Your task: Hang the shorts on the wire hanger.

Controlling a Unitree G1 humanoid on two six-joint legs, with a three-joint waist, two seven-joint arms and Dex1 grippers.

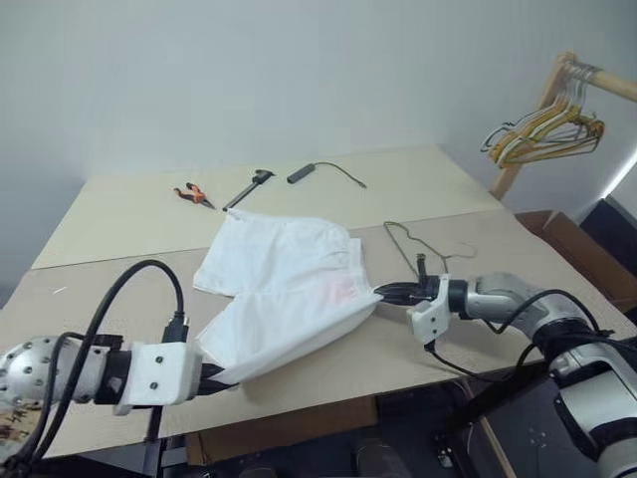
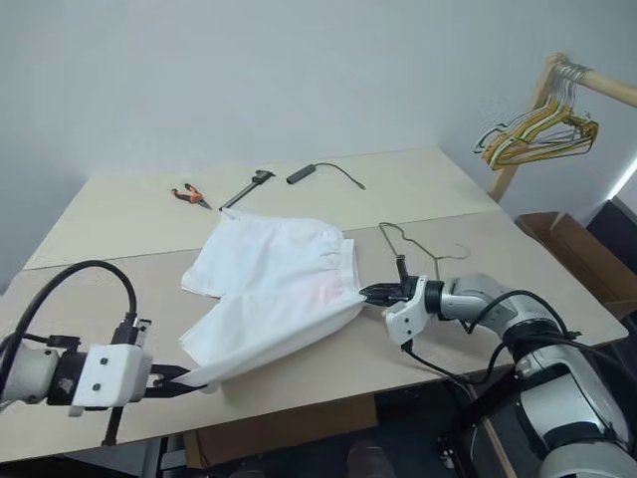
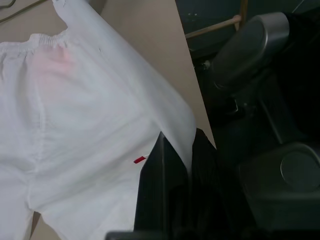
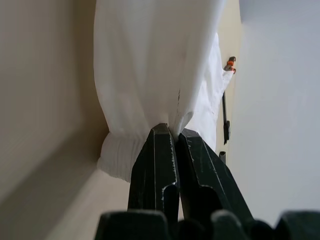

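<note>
Thin matt cloth shorts (image 1: 284, 289) – bare metal wire hanger (image 1: 418, 241) – matt table (image 1: 129, 214)

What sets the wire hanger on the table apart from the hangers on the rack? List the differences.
The wire hanger lies flat on the table just behind the right gripper; the bunch of hangers hangs from a wooden rack at the table's far right.

The wire hanger is single; the rack's hangers are several, pressed together.

The wire hanger looks dull grey-olive; the bunch looks yellow and pale.

Both are thin, with a curved hook.
</note>
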